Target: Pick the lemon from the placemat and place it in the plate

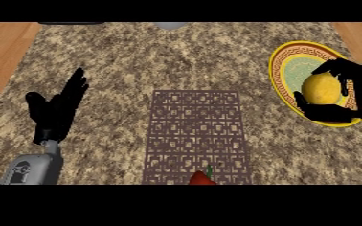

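Near edge, left of the right hand: one brown patterned placemat (198,136) lies flat on the granite counter (127,62); at its near edge sits one small red thing with a green stem (203,178), too cut off by the view to name.
Left side, well apart from the plate: one left hand (56,107) on its grey forearm (34,167), fingers straight and pointing up, holding and touching nothing, resting.
Right side, under the right hand: one yellow plate (286,67) with a patterned rim.
Plate contents: one lemon (322,88), over the plate's inner part.
Right hand (346,76): fingers and thumb curled round the lemon, gripping it over the plate.
Counts: two hands, one plate, one lemon, one placemat.
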You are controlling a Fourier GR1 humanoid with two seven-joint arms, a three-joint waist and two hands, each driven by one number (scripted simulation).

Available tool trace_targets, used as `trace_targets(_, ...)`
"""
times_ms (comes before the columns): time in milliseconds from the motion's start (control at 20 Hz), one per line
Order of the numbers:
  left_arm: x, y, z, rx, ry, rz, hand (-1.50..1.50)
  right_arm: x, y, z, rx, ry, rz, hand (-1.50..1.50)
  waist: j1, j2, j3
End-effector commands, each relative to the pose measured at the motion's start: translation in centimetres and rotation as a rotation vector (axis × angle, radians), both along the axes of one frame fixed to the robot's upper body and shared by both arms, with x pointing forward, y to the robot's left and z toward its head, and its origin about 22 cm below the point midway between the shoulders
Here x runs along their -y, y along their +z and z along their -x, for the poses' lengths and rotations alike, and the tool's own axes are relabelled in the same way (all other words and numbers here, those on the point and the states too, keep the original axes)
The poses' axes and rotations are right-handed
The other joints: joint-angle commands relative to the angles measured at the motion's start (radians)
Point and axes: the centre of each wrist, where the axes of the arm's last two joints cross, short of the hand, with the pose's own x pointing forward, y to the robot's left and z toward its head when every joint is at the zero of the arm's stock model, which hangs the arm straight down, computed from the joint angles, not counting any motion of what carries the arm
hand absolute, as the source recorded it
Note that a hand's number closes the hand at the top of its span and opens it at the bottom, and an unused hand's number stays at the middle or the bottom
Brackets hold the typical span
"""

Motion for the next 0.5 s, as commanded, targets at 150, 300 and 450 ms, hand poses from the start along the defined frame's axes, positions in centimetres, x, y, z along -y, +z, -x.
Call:
trace_targets(150,0.1,-1.4,0.7,0.013,-0.004,-0.005,0.0,5.4,-0.9,-3.9,-0.035,-0.058,-0.033,1.5,0.008,0.002,0.0)
trace_targets(300,-0.3,-0.1,-0.2,-0.002,-0.016,0.002,0.0,7.6,-3.6,-4.5,-0.073,-0.076,0.055,1.5,0.014,0.004,0.0)
trace_targets(450,0.6,0.1,-1.0,0.016,-0.026,-0.012,0.0,8.8,-4.9,-4.8,-0.169,-0.077,0.132,1.5,0.019,0.008,0.001)
